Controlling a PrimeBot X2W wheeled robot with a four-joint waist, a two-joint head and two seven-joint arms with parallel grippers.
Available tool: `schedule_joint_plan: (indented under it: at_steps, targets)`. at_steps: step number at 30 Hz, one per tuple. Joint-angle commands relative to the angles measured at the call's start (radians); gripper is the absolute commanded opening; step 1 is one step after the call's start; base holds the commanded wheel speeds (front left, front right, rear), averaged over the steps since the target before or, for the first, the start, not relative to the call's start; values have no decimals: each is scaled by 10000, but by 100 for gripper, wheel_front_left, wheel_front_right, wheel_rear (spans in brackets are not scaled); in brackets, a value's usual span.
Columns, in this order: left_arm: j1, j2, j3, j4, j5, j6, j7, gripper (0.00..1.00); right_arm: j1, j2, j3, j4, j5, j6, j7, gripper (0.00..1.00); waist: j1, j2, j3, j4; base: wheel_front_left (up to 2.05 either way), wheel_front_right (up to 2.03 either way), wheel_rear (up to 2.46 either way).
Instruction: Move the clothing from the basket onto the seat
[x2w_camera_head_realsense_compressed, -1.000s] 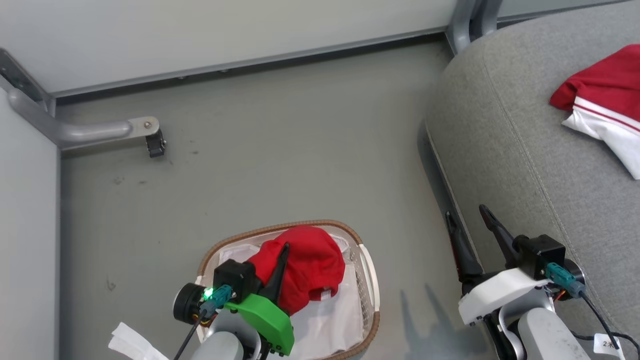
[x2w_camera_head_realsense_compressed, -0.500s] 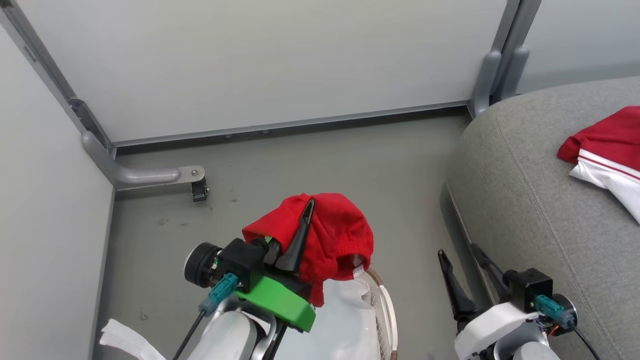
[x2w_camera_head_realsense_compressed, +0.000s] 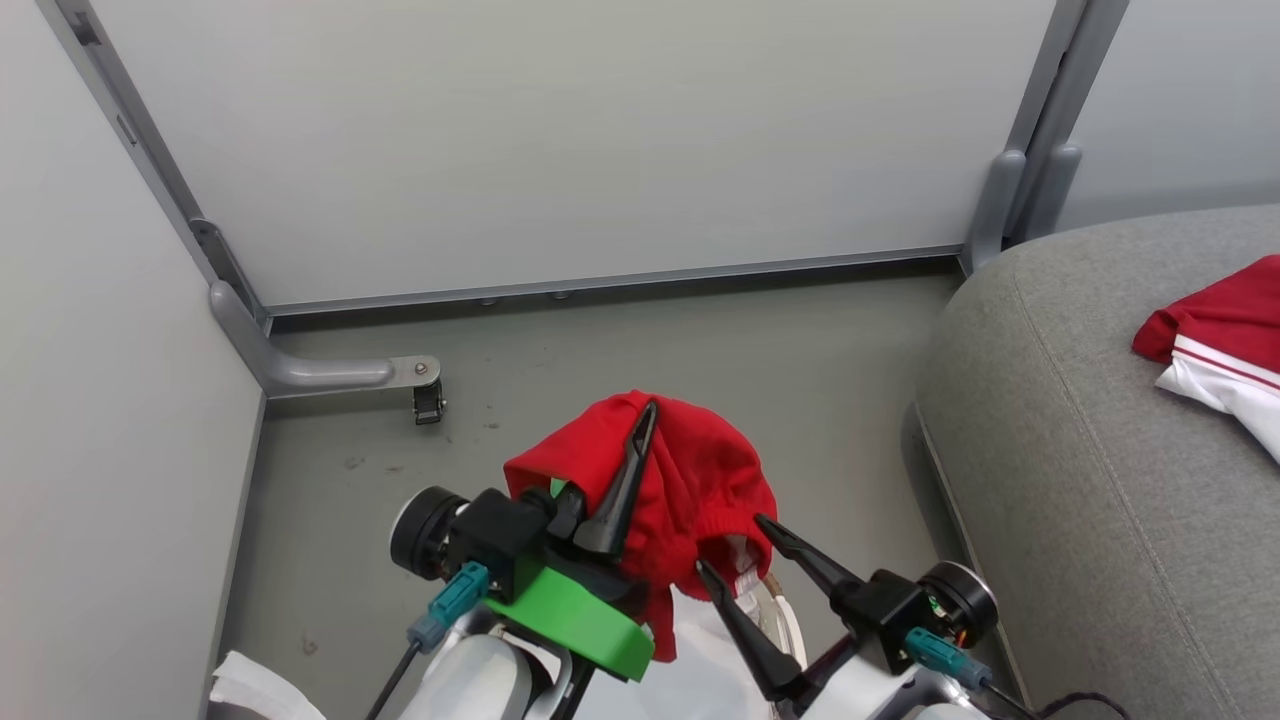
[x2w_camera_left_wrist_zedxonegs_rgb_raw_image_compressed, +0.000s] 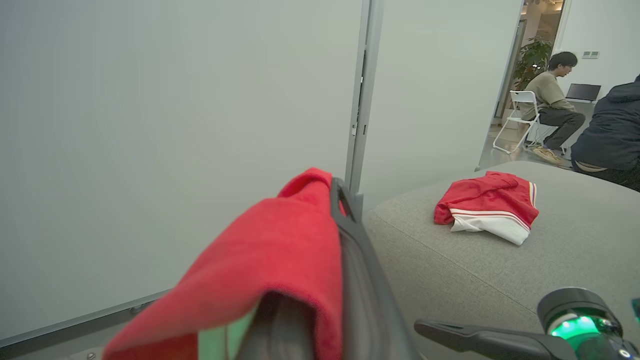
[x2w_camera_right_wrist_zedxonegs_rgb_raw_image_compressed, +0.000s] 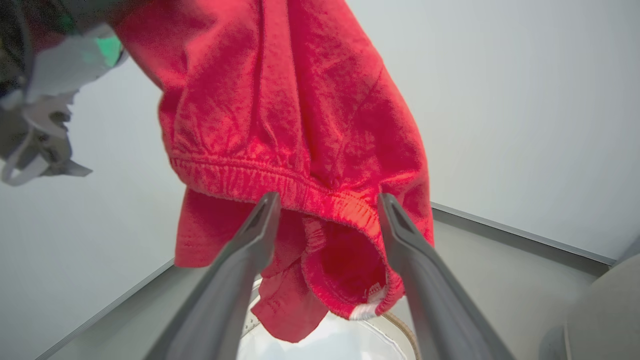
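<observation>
Grey floor (x2w_camera_head_realsense_compressed: 600, 340) bounded on the far and left sides by pale partition panels (x2w_camera_head_realsense_compressed: 600, 140) in grey metal frames. A frame foot (x2w_camera_head_realsense_compressed: 320, 375) reaches rightward from the far-left corner and ends in a small black caster (x2w_camera_head_realsense_compressed: 428, 403). Far right, a person (x2w_camera_left_wrist_zedxonegs_rgb_raw_image_compressed: 552, 100) sits on a white folding chair (x2w_camera_left_wrist_zedxonegs_rgb_raw_image_compressed: 517, 117) facing a laptop (x2w_camera_left_wrist_zedxonegs_rgb_raw_image_compressed: 582, 92), beside a potted plant (x2w_camera_left_wrist_zedxonegs_rgb_raw_image_compressed: 535, 52). A second person (x2w_camera_left_wrist_zedxonegs_rgb_raw_image_compressed: 610, 135), dark-jacketed, is at the right edge.

My left claw (x2w_camera_left_wrist_zedxonegs_rgb_raw_image_compressed: 334, 186) is clamped on a red garment (x2w_camera_left_wrist_zedxonegs_rgb_raw_image_compressed: 270, 260) that drapes over its left side. Ahead and to the claw's right sits the grey sofa (x2w_camera_left_wrist_zedxonegs_rgb_raw_image_compressed: 450, 285), with a folded red-and-white garment (x2w_camera_left_wrist_zedxonegs_rgb_raw_image_compressed: 487, 207) lying on it.
</observation>
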Motion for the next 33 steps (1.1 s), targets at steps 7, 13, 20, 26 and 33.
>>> schedule_joint_plan:
  at_steps: [7,13,20,26,33]
  targets:
    - [64,32,-269,-6,-182,-28,4,0,-795,94,1100,-310,655,-14,-19,100,1,0,9,97,0,0,0]
    - [-7,30,-682,-52,-328,-28,4,0,-1219,170,1239,-78,690,-14,-19,100,1,0,69,271,0,0,0]
    - [5,30,-1266,-57,-651,-28,4,0,-1663,235,1032,575,1452,-14,-19,53,1,0,106,564,0,0,0]
    - [32,30,-1519,-58,-794,-28,4,0,-1941,227,950,798,1812,-14,-19,0,1,0,114,720,0,0,0]
    - [236,30,-1189,-135,-645,-27,2,100,-1499,224,256,686,1724,-14,-19,0,1,0,246,243,0,0,0]
